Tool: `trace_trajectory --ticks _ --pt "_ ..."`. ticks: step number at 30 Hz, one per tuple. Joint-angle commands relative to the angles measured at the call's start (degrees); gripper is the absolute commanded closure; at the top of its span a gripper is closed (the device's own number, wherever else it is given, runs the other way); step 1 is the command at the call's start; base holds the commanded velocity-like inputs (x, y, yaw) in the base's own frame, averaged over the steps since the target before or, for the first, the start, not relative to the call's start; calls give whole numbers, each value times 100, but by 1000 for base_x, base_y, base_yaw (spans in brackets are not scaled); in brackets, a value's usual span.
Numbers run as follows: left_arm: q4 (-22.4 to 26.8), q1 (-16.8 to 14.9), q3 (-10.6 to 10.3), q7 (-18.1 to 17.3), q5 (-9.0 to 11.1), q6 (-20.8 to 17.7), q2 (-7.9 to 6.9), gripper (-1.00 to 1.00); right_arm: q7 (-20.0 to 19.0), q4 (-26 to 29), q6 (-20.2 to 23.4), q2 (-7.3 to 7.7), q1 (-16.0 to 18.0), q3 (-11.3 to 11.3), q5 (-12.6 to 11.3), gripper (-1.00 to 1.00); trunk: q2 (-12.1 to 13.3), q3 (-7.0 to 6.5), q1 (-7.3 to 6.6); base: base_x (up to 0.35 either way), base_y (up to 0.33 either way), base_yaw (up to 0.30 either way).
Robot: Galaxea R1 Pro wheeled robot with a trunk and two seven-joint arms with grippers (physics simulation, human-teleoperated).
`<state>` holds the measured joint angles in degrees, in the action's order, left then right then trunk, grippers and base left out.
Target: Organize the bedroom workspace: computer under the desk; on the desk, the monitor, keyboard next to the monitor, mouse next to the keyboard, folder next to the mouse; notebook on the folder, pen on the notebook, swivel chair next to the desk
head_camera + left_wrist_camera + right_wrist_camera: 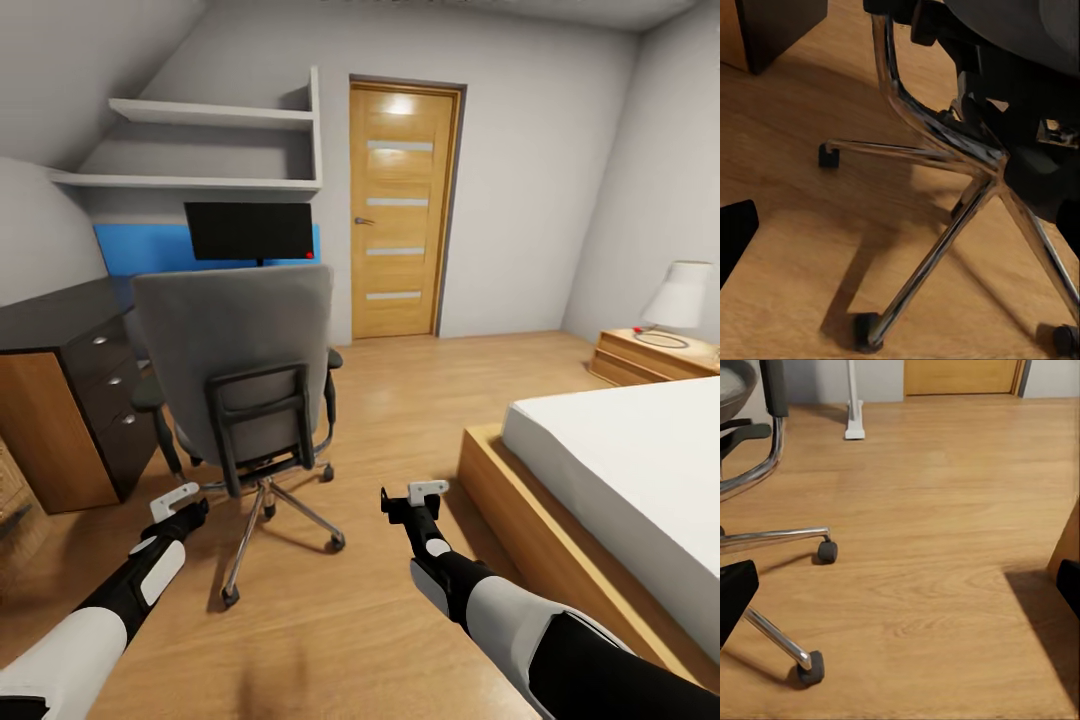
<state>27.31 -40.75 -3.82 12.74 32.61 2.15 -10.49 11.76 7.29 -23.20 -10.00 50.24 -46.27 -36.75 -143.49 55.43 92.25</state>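
We count one swivel chair (240, 375), one monitor (250, 231) and one desk (150, 250) with its blue back panel. One black drawer unit (85, 385) carries three round silver knobs. Two wall shelves (205, 145) hang above the monitor. One wooden door (400, 212) holds four pale glass strips. We note one bed (620, 490), one bedside table (655, 358) and one lamp (678, 298). Two robot arms enter the head view, each with one gripper: left gripper (180, 500), right gripper (415, 497)

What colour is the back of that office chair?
Grey, with a black frame; the swivel chair shows best in the head view.
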Motion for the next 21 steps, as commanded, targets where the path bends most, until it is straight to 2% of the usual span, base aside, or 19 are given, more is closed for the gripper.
trace_trajectory --ticks 1,10,15,16,17,21 --pt "2 -3 -43 36 51 22 -6 -100 34 0 -10 0 3 -49 -28 -100 -2 5 -4 -245 -202 31" --pt "2 -3 -57 38 45 22 4 -100 44 1 -9 0 3 -49 -26 -100 -2 5 -4 -126 -99 115" --pt "-39 -3 -64 42 27 19 114 -100 45 1 -9 0 3 -49 -26 -100 -2 5 -4 -17 -13 172" --pt "-95 -3 -68 43 -16 20 165 -100 46 1 -9 0 3 -49 -26 -100 -2 5 -4 -7 -5 177" --pt "-188 -3 -75 44 -226 22 258 -100 46 1 -9 0 3 -49 -25 -100 -2 5 -4 -2 -2 180" --pt "-225 -3 -80 44 -423 28 294 -100 46 1 -9 0 3 -49 -25 -100 -2 5 -4 -1 -1 167"
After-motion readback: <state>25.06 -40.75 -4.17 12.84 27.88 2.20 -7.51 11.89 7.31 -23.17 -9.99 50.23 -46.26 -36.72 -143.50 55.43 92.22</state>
